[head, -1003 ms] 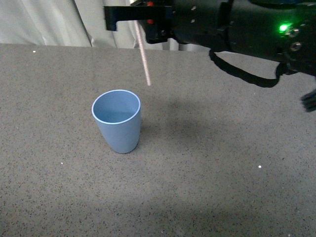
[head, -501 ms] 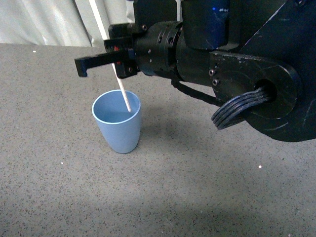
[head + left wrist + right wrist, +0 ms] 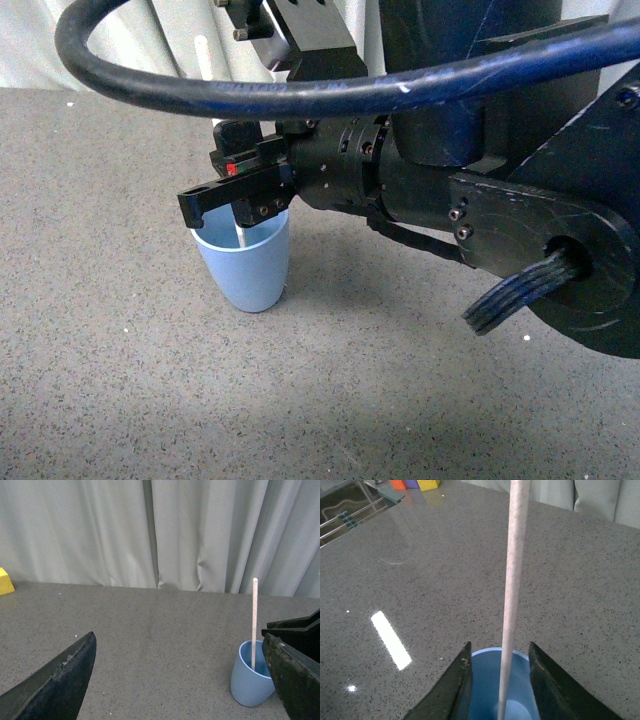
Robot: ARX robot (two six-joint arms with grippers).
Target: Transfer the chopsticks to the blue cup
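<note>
The blue cup (image 3: 245,268) stands upright on the grey table. The pale chopstick (image 3: 206,70) stands in it, lower end inside the cup. My right gripper (image 3: 238,205) hangs just above the cup's rim, open, its two black fingers either side of the stick without pinching it. In the right wrist view the stick (image 3: 512,590) runs down between the fingers (image 3: 450,692) into the cup (image 3: 485,690). My left gripper (image 3: 180,680) is open and empty, away from the cup (image 3: 248,680), with the stick (image 3: 254,622) rising from it.
Grey speckled table (image 3: 120,380) with a pale curtain (image 3: 150,530) behind. A yellow block (image 3: 5,581) sits at the table's far edge. Coloured blocks (image 3: 415,484) and a metal rack (image 3: 350,510) show in the right wrist view. A thick black cable (image 3: 300,95) arcs overhead.
My right arm came forward and down over the cup. The chopstick went from hanging above the table into the cup, and the fingers now stand apart around it.
</note>
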